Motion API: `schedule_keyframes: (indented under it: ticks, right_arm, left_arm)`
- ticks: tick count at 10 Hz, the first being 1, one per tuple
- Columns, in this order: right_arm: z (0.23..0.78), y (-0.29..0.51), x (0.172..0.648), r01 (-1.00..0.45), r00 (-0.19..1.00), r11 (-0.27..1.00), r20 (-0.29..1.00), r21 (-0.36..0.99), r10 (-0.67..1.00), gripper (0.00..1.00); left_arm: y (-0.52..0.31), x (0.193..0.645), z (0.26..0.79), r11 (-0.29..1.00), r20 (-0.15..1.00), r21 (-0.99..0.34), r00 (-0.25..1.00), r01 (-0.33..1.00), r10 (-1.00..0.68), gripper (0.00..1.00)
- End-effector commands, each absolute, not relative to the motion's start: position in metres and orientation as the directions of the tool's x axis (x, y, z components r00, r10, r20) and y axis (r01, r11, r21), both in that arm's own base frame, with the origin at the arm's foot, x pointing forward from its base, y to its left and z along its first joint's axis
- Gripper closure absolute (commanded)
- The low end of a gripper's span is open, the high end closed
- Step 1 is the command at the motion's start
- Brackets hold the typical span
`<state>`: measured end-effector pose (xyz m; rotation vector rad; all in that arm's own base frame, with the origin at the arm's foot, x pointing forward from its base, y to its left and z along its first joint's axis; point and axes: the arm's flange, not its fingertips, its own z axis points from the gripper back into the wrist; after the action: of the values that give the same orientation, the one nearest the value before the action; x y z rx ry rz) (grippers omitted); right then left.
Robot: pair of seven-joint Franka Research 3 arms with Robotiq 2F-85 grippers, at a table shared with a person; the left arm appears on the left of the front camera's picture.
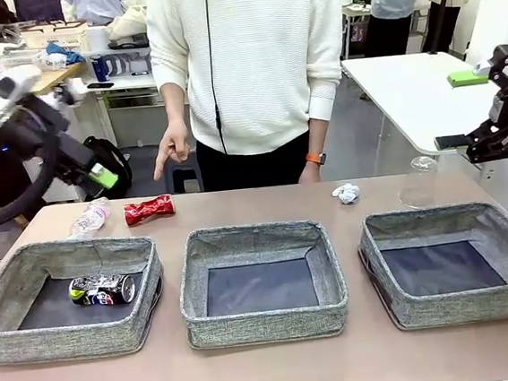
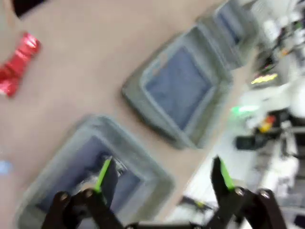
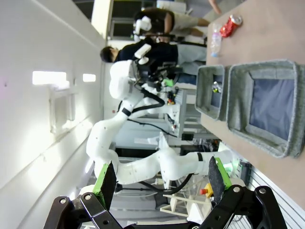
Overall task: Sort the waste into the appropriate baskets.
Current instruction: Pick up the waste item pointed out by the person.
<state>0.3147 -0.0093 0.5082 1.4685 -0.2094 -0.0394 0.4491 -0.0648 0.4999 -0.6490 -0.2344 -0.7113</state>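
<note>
Three grey baskets sit closest, in a row below my two sets of fingers: the left basket [image 1: 70, 341], the middle basket [image 1: 267, 322] and the right basket [image 1: 468, 307]. A dark can [image 1: 102, 290] lies in the left basket, so I judge one piece sorted and four to go.

My left gripper [image 2: 161, 164] hangs with its fingers spread wide and nothing between them. The wrist view is blurred, but the left basket shows right under them. Just beyond that basket from my fingers lie the bottle [image 1: 89, 219] and, just beside it, the red can [image 1: 149, 210].

The person's hand [image 1: 173, 150] points down toward the red can, so I take it as my next pick. That calls for lowering my left fingers over the can, straddling its crushed middle, closing, then carrying it back to the basket that holds the other can. The bottle lies so near that a finger could knock it and set it rolling.

My right gripper [image 3: 162, 167] is spread wide too, with nothing held, up off the table's right edge. The cup [image 1: 420, 183] stands below it, nearest its fingers. The paper ball [image 1: 347, 193] lies farther toward the middle.
</note>
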Motion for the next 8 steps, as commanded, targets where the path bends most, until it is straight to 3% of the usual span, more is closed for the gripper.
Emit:
schedule_keyframes:
  ticks: [1,3,4,5,6,7,8]
  right_arm:
    - [0.512,-0.008,0.316,-0.105,0.980,0.078,0.116,0.991,-0.163,0.00]
    - [0.512,-0.008,0.316,-0.105,0.980,0.078,0.116,0.991,-0.163,0.00]
    - [0.512,-0.008,0.316,-0.105,0.980,0.078,0.116,0.991,-0.163,0.00]
    - [0.512,-0.008,0.316,-0.105,0.980,0.078,0.116,0.991,-0.163,0.00]
    - [0.512,-0.008,0.316,-0.105,0.980,0.078,0.116,0.991,-0.163,0.00]
    - [0.512,-0.008,0.316,-0.105,0.980,0.078,0.116,0.991,-0.163,0.00]
    - [0.512,-0.008,0.316,-0.105,0.980,0.078,0.116,0.991,-0.163,0.00]
  left_arm:
    - [-0.070,0.466,0.493,0.453,0.523,0.134,0.325,0.881,-0.788,0.00]
    - [-0.090,0.475,0.472,0.356,0.301,0.196,0.289,0.914,-0.909,0.00]
    - [-0.093,0.474,0.474,0.449,0.280,0.077,0.413,0.890,-0.866,0.00]
    - [-0.093,0.478,0.489,0.442,0.354,-0.069,0.436,0.894,-0.828,0.00]
    - [-0.093,0.478,0.489,0.442,0.354,-0.069,0.436,0.894,-0.828,0.00]
    - [-0.098,0.480,0.480,0.403,0.298,0.020,0.379,0.915,-0.876,0.00]
    - [-0.095,0.482,0.475,0.248,0.238,0.073,0.224,0.966,-0.945,0.00]
